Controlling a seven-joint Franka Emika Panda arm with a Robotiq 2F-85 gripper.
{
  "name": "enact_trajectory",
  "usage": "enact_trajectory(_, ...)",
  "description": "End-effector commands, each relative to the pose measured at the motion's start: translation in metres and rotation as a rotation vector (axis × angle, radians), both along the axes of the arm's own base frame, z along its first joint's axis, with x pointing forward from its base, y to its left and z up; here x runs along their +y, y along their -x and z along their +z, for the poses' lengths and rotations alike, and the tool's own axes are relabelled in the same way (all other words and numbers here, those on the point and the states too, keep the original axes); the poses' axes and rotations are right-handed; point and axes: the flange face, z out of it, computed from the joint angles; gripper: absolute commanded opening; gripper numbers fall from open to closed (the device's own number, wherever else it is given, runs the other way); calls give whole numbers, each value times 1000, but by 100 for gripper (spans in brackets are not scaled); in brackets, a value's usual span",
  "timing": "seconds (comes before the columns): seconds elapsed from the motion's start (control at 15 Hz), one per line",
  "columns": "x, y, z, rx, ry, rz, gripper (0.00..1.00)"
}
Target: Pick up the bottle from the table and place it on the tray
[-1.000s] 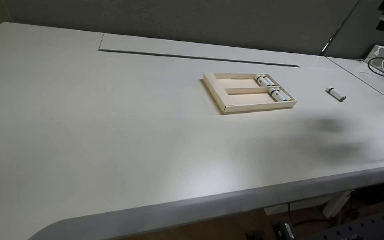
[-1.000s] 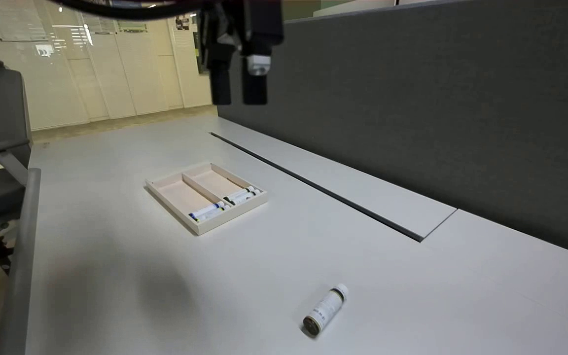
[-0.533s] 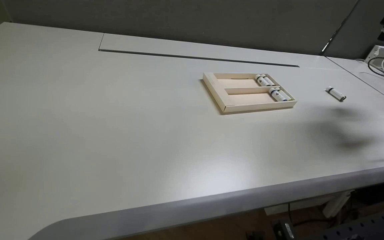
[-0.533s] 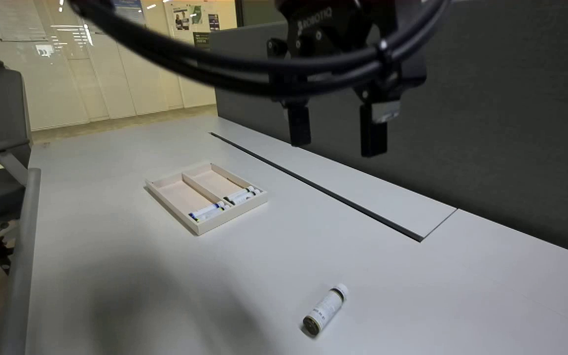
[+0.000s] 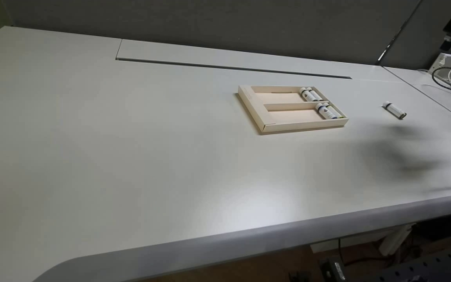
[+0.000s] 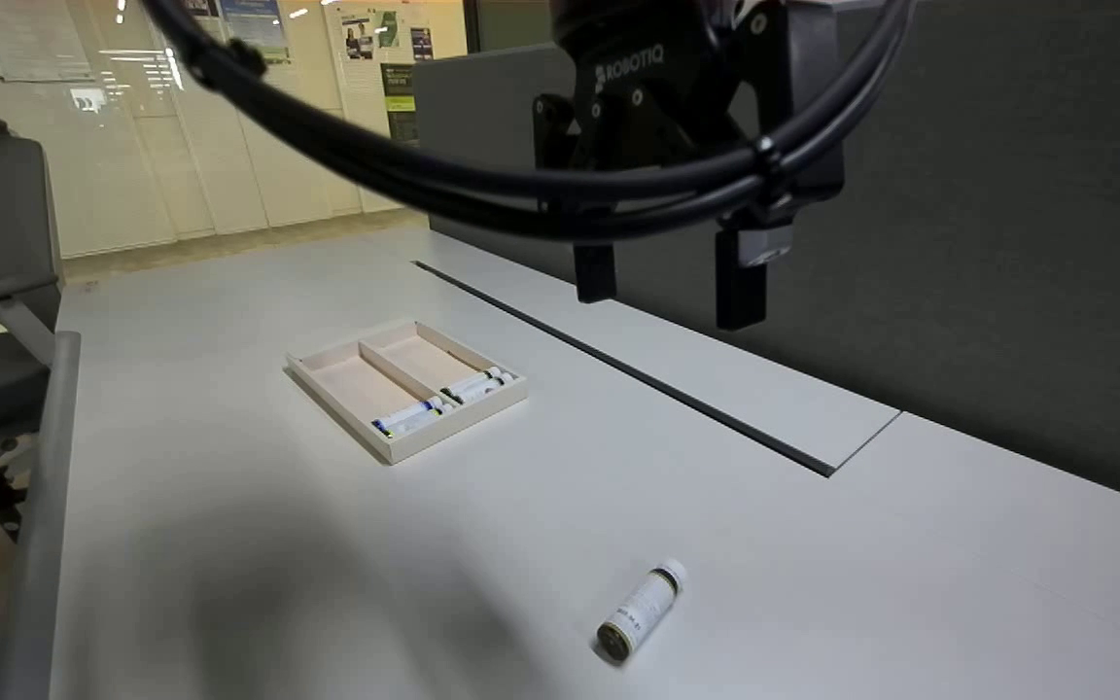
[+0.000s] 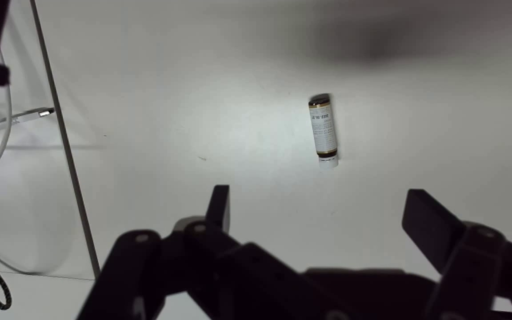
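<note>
The bottle (image 6: 643,612) lies on its side on the table, apart from the tray. It has a white label, a white cap and a dark end, and shows in an exterior view (image 5: 394,110) and the wrist view (image 7: 324,129). The light wooden tray (image 6: 463,429) lies flat on the table and also shows in an exterior view (image 5: 303,127). My gripper (image 6: 669,306) is open and empty, high above the table. In the wrist view the gripper (image 7: 318,195) has its fingertips wide apart, with the bottle ahead of the gap. An exterior view shows it only partly.
Several similar small bottles (image 5: 325,111) lie in the tray's two compartments, at one end. Cables (image 7: 2,133) lie beyond a table seam near the bottle. A grey partition (image 6: 910,194) stands along the table's back. A black hose (image 6: 482,185) hangs before the gripper.
My gripper has moved right in an exterior view, away from over the tray, and come lower. Its fingers are as wide apart as a second ago. The bottle and tray have not moved.
</note>
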Motion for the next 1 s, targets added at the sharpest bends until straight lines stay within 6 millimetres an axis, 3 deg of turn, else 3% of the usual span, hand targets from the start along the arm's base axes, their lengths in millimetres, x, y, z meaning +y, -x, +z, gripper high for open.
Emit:
enact_trajectory(0.0, -1, 0, 1, 1, 0, -1, 100)
enact_trajectory(0.27, -3, -6, -23, 9, -69, 24, 100)
enact_trajectory(0.73, -16, -15, -125, 95, -132, 102, 100)
enact_trajectory(0.93, -23, -16, -160, 128, -134, 117, 100)
